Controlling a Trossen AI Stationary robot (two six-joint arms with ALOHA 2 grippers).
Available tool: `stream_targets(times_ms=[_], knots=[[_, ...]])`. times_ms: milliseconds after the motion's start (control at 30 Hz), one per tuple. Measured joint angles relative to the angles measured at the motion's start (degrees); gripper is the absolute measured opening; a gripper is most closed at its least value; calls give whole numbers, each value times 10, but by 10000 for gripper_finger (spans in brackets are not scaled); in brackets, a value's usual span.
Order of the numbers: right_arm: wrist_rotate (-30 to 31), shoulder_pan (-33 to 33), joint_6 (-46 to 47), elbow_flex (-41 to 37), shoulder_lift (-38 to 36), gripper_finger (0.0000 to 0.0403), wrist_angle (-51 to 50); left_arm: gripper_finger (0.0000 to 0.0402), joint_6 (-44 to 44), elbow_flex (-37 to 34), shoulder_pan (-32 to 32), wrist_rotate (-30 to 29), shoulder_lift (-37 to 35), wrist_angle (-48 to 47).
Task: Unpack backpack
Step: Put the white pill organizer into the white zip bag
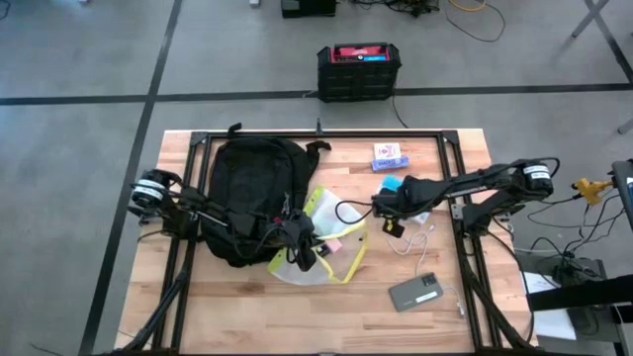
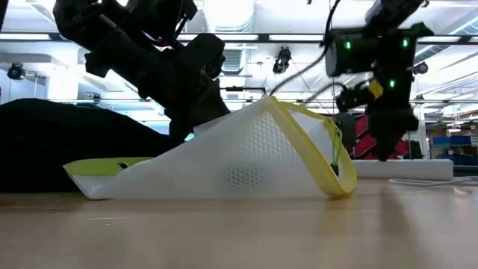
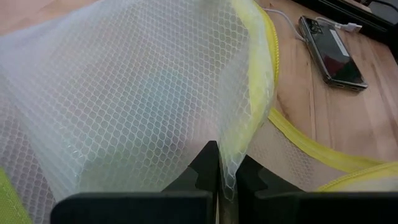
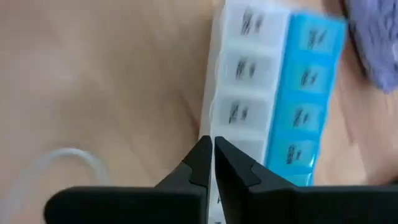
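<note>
The black backpack (image 1: 247,193) lies flat on the table's left half. Beside it is a white mesh pouch (image 1: 326,247) with a yellow zip (image 3: 264,56). My left gripper (image 1: 300,240) reaches across the backpack and is shut on the pouch (image 3: 227,171). A white-and-blue pill organizer (image 4: 273,93) lies under my right gripper (image 4: 213,155). This gripper is shut and points down near the table's middle (image 1: 388,203). My left gripper pinches a fold of the pouch's mesh (image 3: 229,163) between its two fingers, close beside the yellow zip. That part stands raised like a tent (image 2: 265,104), while the pouch's bottom edge (image 2: 224,193) rests on the table. My right gripper hangs over the organizer's white row (image 4: 233,134); whether it touches, I cannot tell.
A grey phone (image 1: 415,292) with a white cable (image 1: 417,242) lies at the near right. A small card box (image 1: 388,153) sits at the far middle. A hard black box with a red top (image 1: 358,69) stands on the floor beyond the table.
</note>
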Motion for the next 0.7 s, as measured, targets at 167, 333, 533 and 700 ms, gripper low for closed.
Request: stream_targets(times_ms=[167,333,533,700], knots=[[-5,15,-34,17,-37,0,-1,0,0,0,0,0,0,0],[40,85,-25,11,-54,4,-1,0,4,0,0,-14,0,0],[158,197,45,-23,-27,13,1,0,39,0,0,-26,0,11],[222,239,122,-40,20,86,3,0,59,0,0,-26,0,17]])
